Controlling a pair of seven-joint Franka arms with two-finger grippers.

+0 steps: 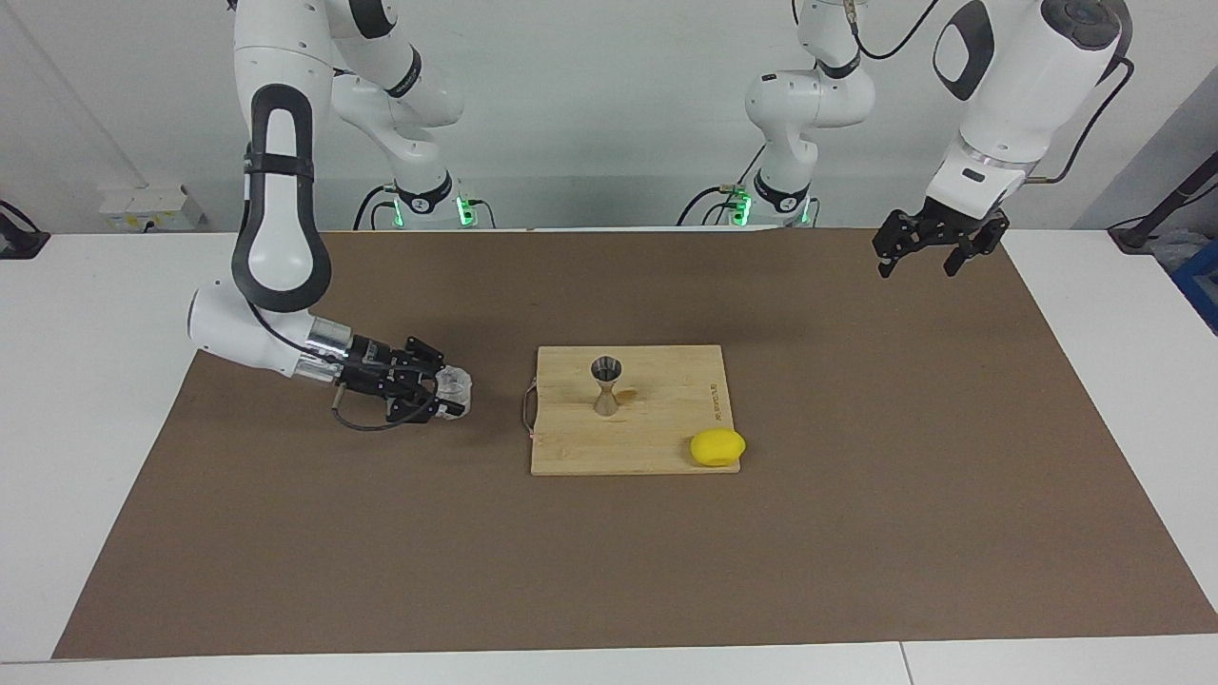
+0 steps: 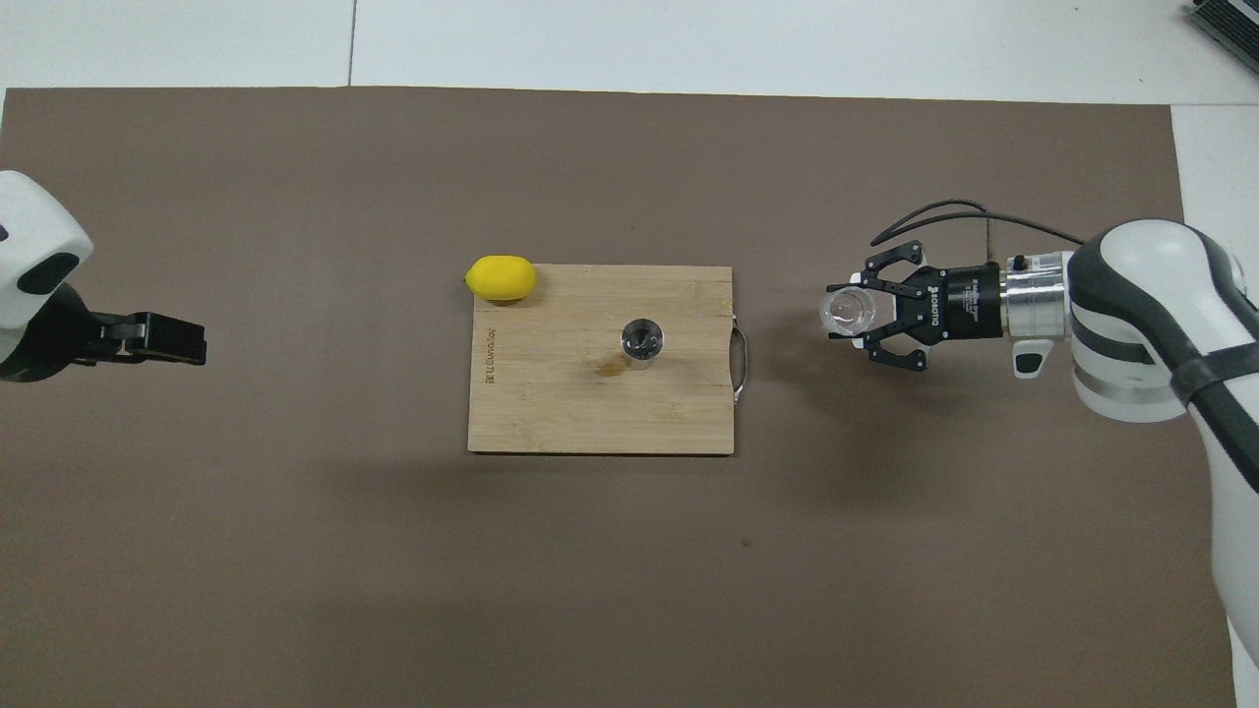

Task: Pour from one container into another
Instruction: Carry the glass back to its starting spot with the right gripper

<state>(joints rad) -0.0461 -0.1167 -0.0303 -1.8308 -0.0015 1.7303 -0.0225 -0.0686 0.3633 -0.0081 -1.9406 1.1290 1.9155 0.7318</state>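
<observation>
I log: left gripper (image 1: 928, 255) upper right of the facing frame, spread, waiting over the mat (image 1: 856, 533). Right gripper (image 1: 442, 392), mid-left, pinching the upright glass (image 1: 455, 385) beside the board (image 1: 657, 447). Jigger (image 1: 606, 384) upright on the board; lemon (image 1: 717, 447) at its lower corner.

A robotics lab: two white arms (image 1: 276, 190) stand at the edge of a white table (image 1: 95, 381) under a brown mat (image 1: 856, 476), with bare walls, loose cables and a wall socket (image 1: 143, 205).
</observation>
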